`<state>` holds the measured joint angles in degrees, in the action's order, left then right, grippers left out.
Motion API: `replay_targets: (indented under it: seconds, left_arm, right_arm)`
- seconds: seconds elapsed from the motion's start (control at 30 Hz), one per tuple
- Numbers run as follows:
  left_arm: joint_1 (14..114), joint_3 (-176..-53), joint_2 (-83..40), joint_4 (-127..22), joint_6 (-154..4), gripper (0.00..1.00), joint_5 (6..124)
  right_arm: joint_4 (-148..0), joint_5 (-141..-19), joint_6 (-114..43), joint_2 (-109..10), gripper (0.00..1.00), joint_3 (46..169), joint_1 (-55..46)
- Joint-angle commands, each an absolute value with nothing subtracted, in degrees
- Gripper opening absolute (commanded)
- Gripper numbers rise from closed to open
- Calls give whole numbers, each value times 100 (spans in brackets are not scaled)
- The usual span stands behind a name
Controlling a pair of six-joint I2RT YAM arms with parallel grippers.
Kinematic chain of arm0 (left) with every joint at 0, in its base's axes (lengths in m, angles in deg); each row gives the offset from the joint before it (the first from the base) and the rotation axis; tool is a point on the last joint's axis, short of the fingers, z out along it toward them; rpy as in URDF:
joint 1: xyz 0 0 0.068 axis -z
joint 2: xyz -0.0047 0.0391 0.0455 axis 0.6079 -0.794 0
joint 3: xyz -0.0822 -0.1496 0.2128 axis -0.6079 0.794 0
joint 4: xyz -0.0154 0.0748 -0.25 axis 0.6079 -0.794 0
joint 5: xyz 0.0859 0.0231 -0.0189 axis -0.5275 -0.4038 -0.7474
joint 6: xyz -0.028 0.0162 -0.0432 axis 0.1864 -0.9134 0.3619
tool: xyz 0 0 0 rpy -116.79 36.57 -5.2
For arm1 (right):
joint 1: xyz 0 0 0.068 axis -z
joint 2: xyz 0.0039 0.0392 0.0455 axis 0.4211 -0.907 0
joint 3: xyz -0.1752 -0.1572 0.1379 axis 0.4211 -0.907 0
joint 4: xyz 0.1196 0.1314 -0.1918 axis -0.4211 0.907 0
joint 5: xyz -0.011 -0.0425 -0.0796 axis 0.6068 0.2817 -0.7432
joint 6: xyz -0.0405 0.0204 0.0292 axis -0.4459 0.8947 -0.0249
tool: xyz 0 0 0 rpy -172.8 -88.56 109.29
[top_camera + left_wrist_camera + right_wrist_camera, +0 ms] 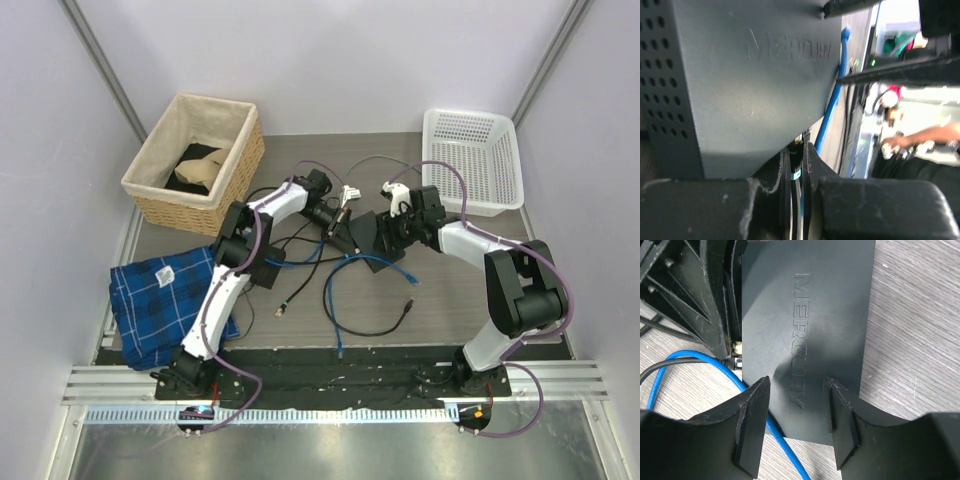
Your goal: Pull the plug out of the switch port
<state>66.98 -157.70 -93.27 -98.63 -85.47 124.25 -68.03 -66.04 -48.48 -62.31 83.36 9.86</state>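
Fingers (pixel 875 210) of the left gripper (pixel 796 165) are drawn almost together. A dark plug (pixel 796 172) is squeezed in the narrow gap between them, right at the edge of the switch (pixel 755 85); it looks clamped. The right gripper (pixel 795 385) has its fingers (pixel 752 425) well apart. They hover over the near end of the switch (pixel 805 315) and straddle its raised lettering. Whether they touch the casing cannot be told.

The step in hand seems to be the pull itself: one gripper on the plug, the other placed to steady the box. For the next move, the right fingers would likely need to press down on or close across the switch so it cannot slide. The left would then draw the plug straight out along the socket's line. A sideways tug could drag or tip the box.

The switch lies tilted on the table (pixel 470 300), mid-table between the two grippers. The plug (pixel 736 361) sits on the side facing the left arm. A blue cable (pixel 670 365) loops beside that edge; whether it belongs to the plug is unclear. Farther off are a wicker basket (pixel 160 190), a white basket (pixel 475 200) and a blue cloth (pixel 160 300).
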Motion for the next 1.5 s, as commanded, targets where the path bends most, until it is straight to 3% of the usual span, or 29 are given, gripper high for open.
replay_targets:
  seconds: [0.0, 0.13, 0.2, 0.37, 0.53, 0.63, 0.67, 0.77, 0.87, 1.0, 1.47]
  left_arm:
    - [6504, -16648, -10298, -13504, -10989, 0, 11878]
    - [6319, -14799, -9343, -12246, -10877, 0, 11703]
    - [6266, -14557, -8921, -11996, -10815, 0, 11606]
    - [5951, -15494, -8769, -12092, -10421, 0, 11360]
    - [5590, -16690, -8699, -11213, -9461, 4, 10719]
    - [5581, -16999, -8673, -11012, -9488, 27, 10156]
    - [5572, -16982, -8629, -10889, -9418, 40, 10025]
    - [5563, -16920, -8453, -10589, -9365, 53, 9908]
    - [5572, -16316, -7990, -10143, -9312, 57, 10741]
    - [5808, -14594, -7328, -8753, -9136, 59, 11184]
    - [6741, -14134, -7776, -8610, -9162, 54, 10831]
  right_arm:
    - [-6130, -6871, -4787, -6634, 55, 8099, 979]
    - [-6175, -6853, -4743, -6695, 55, 8116, 979]
    - [-6148, -6879, -4752, -6704, 55, 8160, 979]
    - [-6166, -6862, -4752, -6722, 55, 8169, 979]
    - [-6192, -6853, -4760, -6695, 55, 8160, 979]
    - [-6201, -6853, -4743, -6669, 55, 8151, 979]
    - [-6192, -6853, -4743, -6678, 55, 8151, 979]
    - [-6210, -6853, -4743, -6686, 55, 8178, 979]
    - [-6236, -6853, -4751, -6695, 55, 8213, 979]
    - [-6236, -6871, -4760, -6695, 55, 8248, 979]
    - [-6104, -6897, -4787, -6625, 55, 8292, 988]
